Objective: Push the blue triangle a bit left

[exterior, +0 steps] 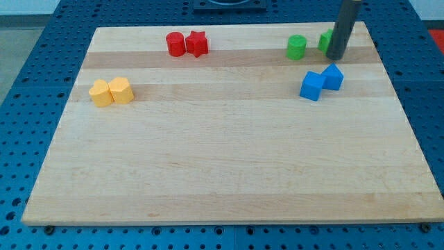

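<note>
The blue triangle sits at the view's upper right on the wooden board. A blue cube touches it on its lower left. My tip is just above the blue triangle in the view, a short gap away, not touching it. The rod rises from there to the view's top edge.
A green cylinder stands left of my tip. A second green block is partly hidden behind the rod. A red cylinder and red star sit top centre-left. Two yellow blocks sit at the left.
</note>
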Available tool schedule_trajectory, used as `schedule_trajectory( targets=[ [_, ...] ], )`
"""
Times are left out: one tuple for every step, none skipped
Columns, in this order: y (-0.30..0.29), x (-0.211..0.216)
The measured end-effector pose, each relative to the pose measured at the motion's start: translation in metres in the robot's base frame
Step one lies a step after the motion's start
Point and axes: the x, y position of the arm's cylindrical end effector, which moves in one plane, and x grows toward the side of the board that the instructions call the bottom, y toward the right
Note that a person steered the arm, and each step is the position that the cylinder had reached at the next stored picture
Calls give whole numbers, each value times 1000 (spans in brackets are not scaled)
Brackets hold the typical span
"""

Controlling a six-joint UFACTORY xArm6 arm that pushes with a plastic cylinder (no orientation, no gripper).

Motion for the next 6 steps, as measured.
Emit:
schedule_trajectory(
  targets=[
    [0,-17],
    [0,-32],
    [0,-38],
    [3,-15],
    [2,31],
    [-23,48]
  ],
)
